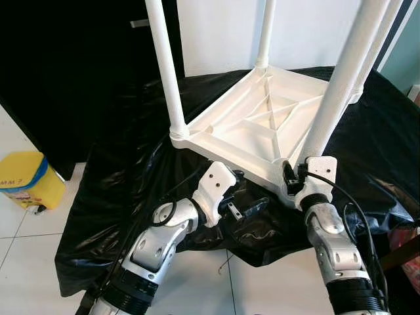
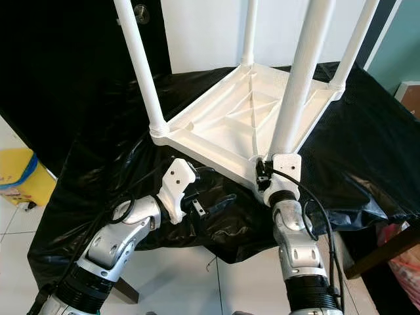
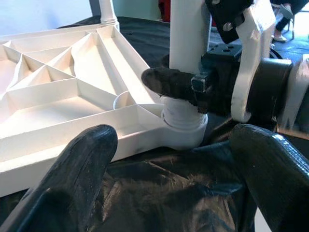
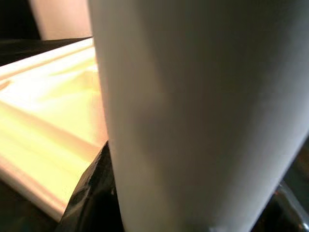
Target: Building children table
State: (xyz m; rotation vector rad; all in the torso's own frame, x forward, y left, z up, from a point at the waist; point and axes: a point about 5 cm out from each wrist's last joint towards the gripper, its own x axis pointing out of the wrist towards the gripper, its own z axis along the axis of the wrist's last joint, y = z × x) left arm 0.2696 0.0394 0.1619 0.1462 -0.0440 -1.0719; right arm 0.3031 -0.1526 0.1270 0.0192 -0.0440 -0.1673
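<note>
With all four legs standing in the upturned tabletop point(image 1: 262, 125), our right gripper point(image 1: 294, 178) clamps the nearest leg point(image 1: 338, 85); left gripper point(image 1: 246, 209) wide beside that corner, flipping remains.

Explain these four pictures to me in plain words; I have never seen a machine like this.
A humanoid robot is assembling a white children's table, which lies upside down on a black sheet with its legs pointing up. Two pictures come from the head, looking down at both arms. The other two come from wrist cameras. The right end effector is closed around the base of the nearest leg, seen very close in the right wrist view. The left end effector is open, holding nothing, beside the tabletop's edge. A yellow container sits on the floor.
</note>
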